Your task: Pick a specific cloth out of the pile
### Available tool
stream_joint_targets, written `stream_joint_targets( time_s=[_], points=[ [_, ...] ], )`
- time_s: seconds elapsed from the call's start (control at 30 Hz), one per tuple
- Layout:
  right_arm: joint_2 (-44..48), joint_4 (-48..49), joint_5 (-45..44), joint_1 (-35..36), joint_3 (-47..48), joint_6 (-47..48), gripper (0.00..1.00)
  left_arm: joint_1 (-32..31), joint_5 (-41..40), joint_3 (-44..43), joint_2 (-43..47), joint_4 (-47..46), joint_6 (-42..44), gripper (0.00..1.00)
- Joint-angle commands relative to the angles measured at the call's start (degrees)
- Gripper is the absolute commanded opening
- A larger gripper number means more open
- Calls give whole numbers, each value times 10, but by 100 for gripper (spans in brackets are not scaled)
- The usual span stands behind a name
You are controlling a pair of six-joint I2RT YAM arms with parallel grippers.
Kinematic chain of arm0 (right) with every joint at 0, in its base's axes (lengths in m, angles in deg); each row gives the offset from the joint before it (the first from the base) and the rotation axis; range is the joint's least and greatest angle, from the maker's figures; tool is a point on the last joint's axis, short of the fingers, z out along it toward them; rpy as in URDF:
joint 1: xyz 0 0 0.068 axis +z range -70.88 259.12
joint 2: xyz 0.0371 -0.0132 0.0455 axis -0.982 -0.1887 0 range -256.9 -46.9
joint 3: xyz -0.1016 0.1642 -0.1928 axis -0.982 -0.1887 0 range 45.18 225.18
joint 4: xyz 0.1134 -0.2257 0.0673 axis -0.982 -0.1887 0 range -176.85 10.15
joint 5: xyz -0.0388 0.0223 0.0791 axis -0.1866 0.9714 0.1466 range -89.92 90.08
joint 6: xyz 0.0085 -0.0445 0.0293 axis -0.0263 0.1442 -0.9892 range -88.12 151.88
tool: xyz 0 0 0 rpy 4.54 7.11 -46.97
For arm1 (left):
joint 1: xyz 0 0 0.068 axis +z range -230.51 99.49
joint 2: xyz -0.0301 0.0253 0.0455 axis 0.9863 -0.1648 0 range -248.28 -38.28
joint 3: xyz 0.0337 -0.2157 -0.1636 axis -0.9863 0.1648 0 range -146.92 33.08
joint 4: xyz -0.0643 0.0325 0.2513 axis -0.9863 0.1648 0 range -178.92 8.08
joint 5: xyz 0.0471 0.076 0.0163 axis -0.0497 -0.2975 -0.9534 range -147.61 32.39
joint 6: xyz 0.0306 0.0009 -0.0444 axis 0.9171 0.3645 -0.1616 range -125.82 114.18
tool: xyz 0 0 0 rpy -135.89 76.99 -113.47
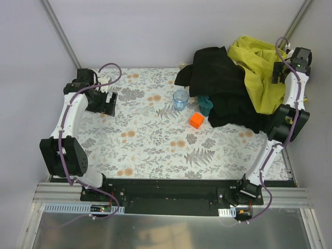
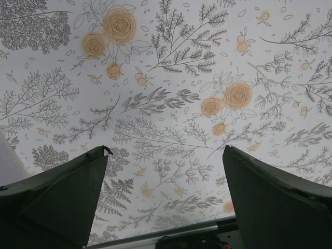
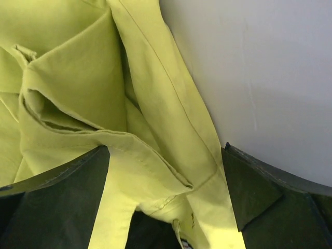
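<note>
The yellow-green cloth [image 1: 259,67] lies draped over the far right part of the pile [image 1: 223,83], a heap of black garments at the table's back right corner. My right gripper [image 1: 279,71] is open right above the cloth's far right side, close to the wall. In the right wrist view the cloth's folds and stitched seams [image 3: 104,78] fill the left and middle of the frame, and the open gripper [image 3: 166,148] has a fold lying between its fingers [image 3: 62,197]. The striped hem band is not clearly visible. My left gripper [image 1: 106,101] is open and empty over the floral tablecloth [image 2: 166,93] at the far left.
A clear blue cup [image 1: 180,98], an orange cube [image 1: 196,120] and a small teal cloth [image 1: 206,104] sit just left of the pile. The grey enclosure wall [image 3: 270,78] stands close beside my right gripper.
</note>
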Motion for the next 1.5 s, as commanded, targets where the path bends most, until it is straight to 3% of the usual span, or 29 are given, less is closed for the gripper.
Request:
stream_joint_targets(
  time_s=[0.0, 0.27, 0.3, 0.33, 0.4, 0.47, 0.67, 0.97, 1.27, 1.47],
  points=[
    [-32, 21, 35, -3, 56, 55, 99, 2, -11, -29, -10, 37, 21, 99],
    [-87, -12, 76, -8, 55, 20, 99, 3, -17, -37, -31, 37, 29, 99],
    [-89, -15, 68, -8, 49, 19, 95, 3, -18, -37, -31, 37, 31, 99],
    [-90, -18, 64, -8, 43, 17, 83, 3, -20, -37, -30, 37, 33, 99],
    [-82, -20, 65, -9, 40, 7, 46, 3, -21, -37, -30, 37, 33, 99],
    [-68, -23, 81, -8, 42, -2, 1, 3, -20, -36, -29, 37, 34, 99],
    [-10, -17, 96, -8, 73, -44, 0, 3, -20, -50, -30, 36, 38, 100],
    [146, 54, 141, -8, 100, -135, 0, 3, -28, -84, -17, 33, 43, 100],
    [276, 300, 268, -3, 114, -386, 0, 3, -68, -96, -19, -6, -24, 100],
    [302, 421, 287, 80, 165, -453, 0, 3, -78, -93, -28, -34, -61, 100]
  ],
)
